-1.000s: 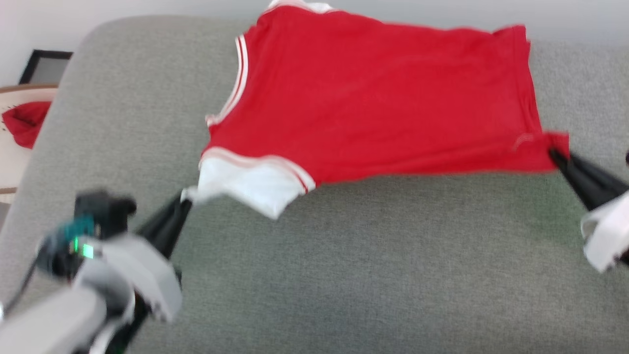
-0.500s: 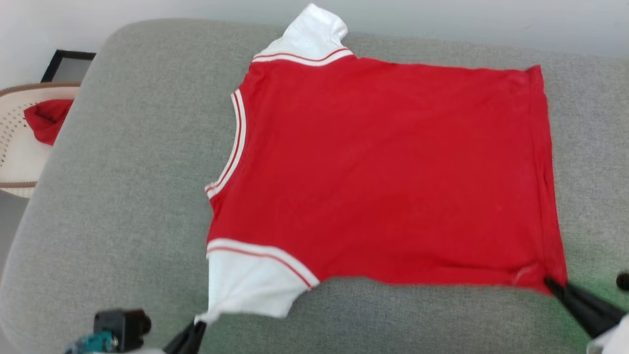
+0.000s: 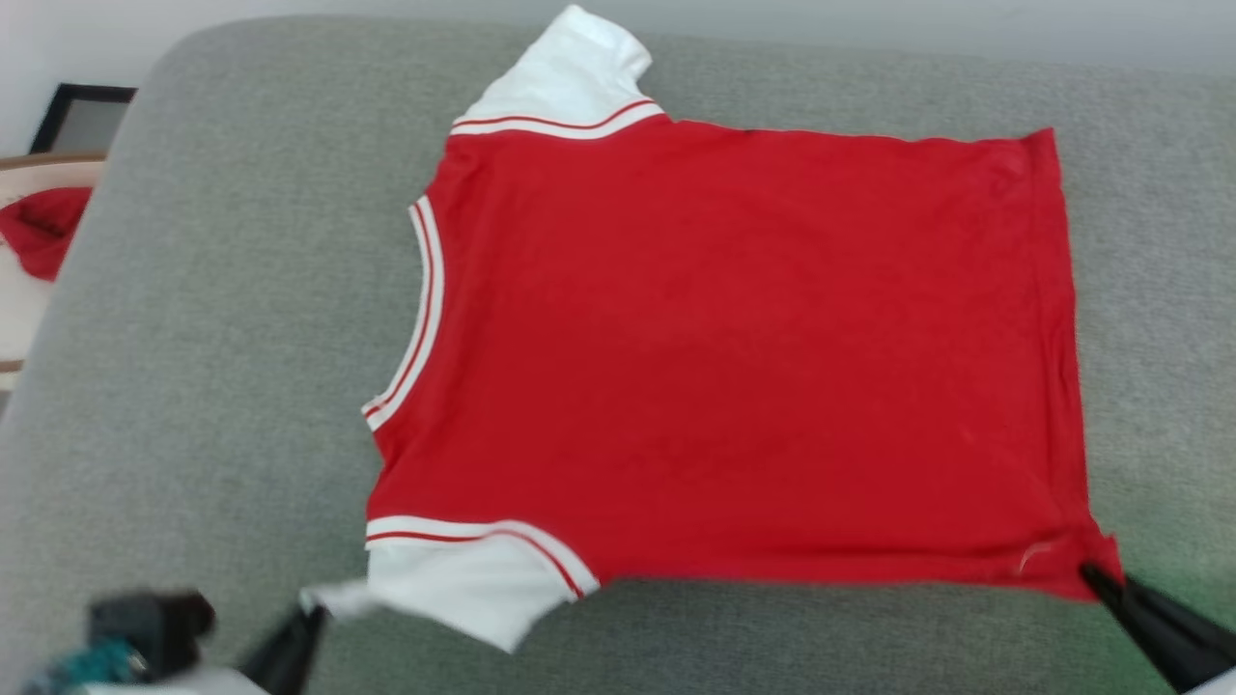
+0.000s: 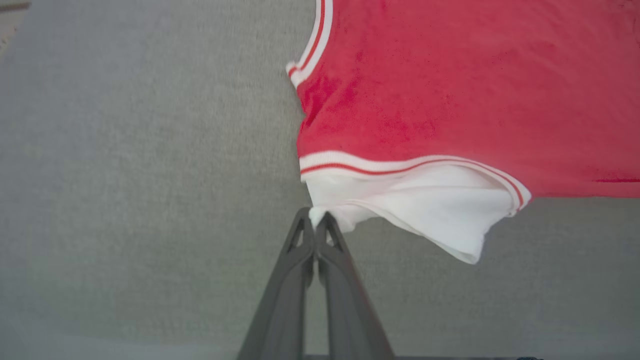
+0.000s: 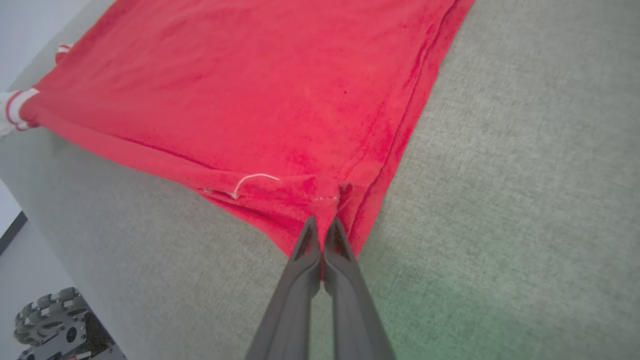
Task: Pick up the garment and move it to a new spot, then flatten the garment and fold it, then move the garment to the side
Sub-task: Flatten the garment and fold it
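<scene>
The garment [image 3: 734, 357] is a red shirt with white sleeves and red-and-white striped trim, spread nearly flat and plain side up on a grey cushion [image 3: 222, 367]. Its collar faces left and its hem right. My left gripper [image 3: 314, 618] is shut on the tip of the near white sleeve [image 4: 430, 210], pinched between its fingers in the left wrist view [image 4: 316, 220]. My right gripper [image 3: 1091, 574] is shut on the near red hem corner [image 5: 300, 200], and the right wrist view shows the cloth caught at the gripper [image 5: 322, 225]. No lettering shows.
The grey cushion stretches wide on every side of the shirt but the far one. A pale round basket [image 3: 19, 319] with a red cloth [image 3: 39, 227] in it stands off the cushion's left edge. A wheel of the base [image 5: 50, 315] shows below the cushion's near edge.
Both grippers have drawn the near edge of the garment toward me, and it has gone from hanging stretched to lying spread on the cushion. The camera has also shifted.
</scene>
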You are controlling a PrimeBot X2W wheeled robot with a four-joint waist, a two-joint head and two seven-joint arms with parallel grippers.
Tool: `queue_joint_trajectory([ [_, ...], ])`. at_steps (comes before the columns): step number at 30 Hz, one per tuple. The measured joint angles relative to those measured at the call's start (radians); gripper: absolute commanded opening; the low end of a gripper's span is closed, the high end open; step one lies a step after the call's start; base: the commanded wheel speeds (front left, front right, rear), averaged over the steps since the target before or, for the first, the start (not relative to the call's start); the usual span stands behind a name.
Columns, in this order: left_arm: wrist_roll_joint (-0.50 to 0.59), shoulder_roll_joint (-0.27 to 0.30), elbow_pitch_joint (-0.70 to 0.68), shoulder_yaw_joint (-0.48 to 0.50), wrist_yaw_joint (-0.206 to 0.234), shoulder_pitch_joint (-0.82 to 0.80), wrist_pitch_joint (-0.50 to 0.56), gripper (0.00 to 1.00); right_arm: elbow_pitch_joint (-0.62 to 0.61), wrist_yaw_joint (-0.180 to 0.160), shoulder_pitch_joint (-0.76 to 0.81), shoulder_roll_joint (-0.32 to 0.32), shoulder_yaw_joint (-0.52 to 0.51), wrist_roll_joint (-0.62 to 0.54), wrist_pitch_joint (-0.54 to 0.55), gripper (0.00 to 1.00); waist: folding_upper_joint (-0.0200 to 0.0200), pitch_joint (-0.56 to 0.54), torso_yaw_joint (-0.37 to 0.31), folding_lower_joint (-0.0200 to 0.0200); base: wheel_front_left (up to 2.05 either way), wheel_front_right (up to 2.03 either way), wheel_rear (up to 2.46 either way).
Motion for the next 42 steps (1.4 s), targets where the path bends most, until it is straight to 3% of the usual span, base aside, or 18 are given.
queue_joint_trajectory([
  [6,0.133,0.139,-0.062,0.036,0.012,-0.165,0.08,0.0,-0.023,0.0,-0.073,0.038,-0.059,-0.015,0.059,0.0,0.0,0.009,-0.033,0.0,0.0,0.0,0.0],
  [9,0.196,0.172,-0.047,0.049,-0.027,-0.266,0.152,0.0,-0.02,0.0,-0.143,0.059,-0.071,-0.037,0.106,0.0,0.0,0.016,-0.052,0.0,0.0,0.0,0.0],
  [12,0.256,0.168,0.007,0.055,-0.101,-0.371,0.232,0.0,-0.008,0.0,-0.217,0.086,-0.075,-0.062,0.158,0.0,0.0,0.027,-0.067,0.0,0.0,0.0,0.0],
  [16,0.316,0.104,0.128,0.047,-0.223,-0.507,0.336,0.0,0.021,0.0,-0.32,0.121,-0.069,-0.084,0.209,0.0,0.0,0.047,-0.083,0.0,0.0,0.0,0.0],
  [20,0.355,-0.004,0.278,0.031,-0.336,-0.626,0.395,0.0,0.069,0.0,-0.394,0.151,-0.053,-0.11,0.247,0.0,0.0,0.072,-0.094,0.0,0.0,0.0,0.0],
  [26,0.368,-0.125,0.493,-0.012,-0.451,-0.722,0.469,0.0,0.135,0.0,-0.483,0.188,-0.013,-0.126,0.273,0.0,0.0,0.107,-0.107,0.0,0.0,0.0,0.0],
  [33,0.35,-0.219,0.665,-0.042,-0.532,-0.765,0.513,0.0,0.182,0.0,-0.537,0.209,0.023,-0.13,0.278,0.0,0.0,0.127,-0.113,0.0,0.0,0.0,0.0],
  [35,0.334,-0.233,0.693,-0.045,-0.548,-0.765,0.521,0.0,0.193,0.0,-0.548,0.209,0.028,-0.124,0.279,0.19,0.0,0.125,-0.111,0.0,0.0,0.0,0.0],
  [36,0.326,-0.241,0.705,-0.044,-0.552,-0.767,0.521,0.04,0.196,0.0,-0.554,0.21,0.029,-0.122,0.279,0.35,0.0,0.123,-0.11,0.0,0.0,0.0,0.0],
  [38,0.325,-0.249,0.723,-0.047,-0.563,-0.769,0.521,0.3,0.201,0.0,-0.564,0.209,0.037,-0.12,0.283,0.56,0.0,0.118,-0.109,0.0,0.0,0.0,0.0],
  [39,0.319,-0.255,0.73,-0.045,-0.566,-0.769,0.52,0.44,0.202,0.0,-0.568,0.208,0.042,-0.119,0.283,0.97,0.0,0.115,-0.108,0.0,0.0,0.0,0.0],
  [40,0.313,-0.26,0.737,-0.044,-0.567,-0.769,0.518,0.49,0.203,0.0,-0.571,0.208,0.044,-0.114,0.283,1.0,0.0,0.11,-0.107,0.0,0.0,0.0,0.0],
  [42,0.299,-0.268,0.748,-0.042,-0.574,-0.767,0.519,0.74,0.207,0.0,-0.572,0.205,0.051,-0.113,0.287,1.0,0.0,0.101,-0.105,0.0,0.0,0.0,0.0],
])
